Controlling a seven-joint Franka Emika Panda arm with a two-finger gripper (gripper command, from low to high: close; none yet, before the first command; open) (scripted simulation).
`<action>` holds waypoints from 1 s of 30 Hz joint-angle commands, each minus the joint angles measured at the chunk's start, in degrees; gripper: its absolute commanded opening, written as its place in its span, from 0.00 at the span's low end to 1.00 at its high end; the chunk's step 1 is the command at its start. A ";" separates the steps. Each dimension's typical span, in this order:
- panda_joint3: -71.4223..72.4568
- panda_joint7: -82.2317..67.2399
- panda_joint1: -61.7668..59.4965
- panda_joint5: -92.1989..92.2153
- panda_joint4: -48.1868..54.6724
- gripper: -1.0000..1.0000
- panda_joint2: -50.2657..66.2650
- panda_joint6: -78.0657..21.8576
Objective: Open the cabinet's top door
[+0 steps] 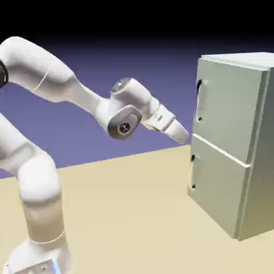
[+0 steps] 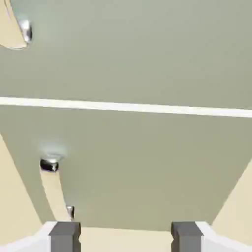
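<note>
Blue-violet backdrop fading to black up top, tan tabletop (image 1: 134,214) below, so a pretty bare setup. Going left to right in the exterior view: the white arm (image 1: 48,80) rose from the lower left corner and bent over toward the right, and the gripper (image 1: 181,134) sat just short of the cabinet (image 1: 235,144), apart from it, roughly level with the seam between the two doors. From the hand view the two grey fingertips (image 2: 64,235) were spread wide with nothing between them, looking straight at flat grey-green panel with the pale seam line running across. The cabinet stood near the tabletop's right edge, both doors looking flush and closed. The top door (image 1: 227,107) was the bigger upper panel, and its handle (image 1: 199,100) was a slim dark vertical bar right along the door's left edge; the lower door (image 1: 217,187) had its own small handle (image 1: 192,172) below that. My guess on handling: a rigid panel on a hinge along the far side, so it should swing in an arc rather than pull straight out, and the flat face gives nothing to pinch. The bar is the only real hold, and it looked thin and shiny, so probably slippery unless the fingers close around its middle.
</note>
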 commanded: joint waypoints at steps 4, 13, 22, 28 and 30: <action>-6.48 -6.31 6.75 9.97 1.75 0.50 5.80 -0.80; -21.05 -20.49 21.92 32.40 5.69 0.50 18.86 -2.59; -35.63 -34.68 37.09 54.83 9.62 0.50 31.91 -4.38; -45.34 -44.14 47.21 69.79 12.25 0.50 40.61 -5.58; -48.58 -47.29 50.58 74.77 13.12 0.50 43.52 -5.98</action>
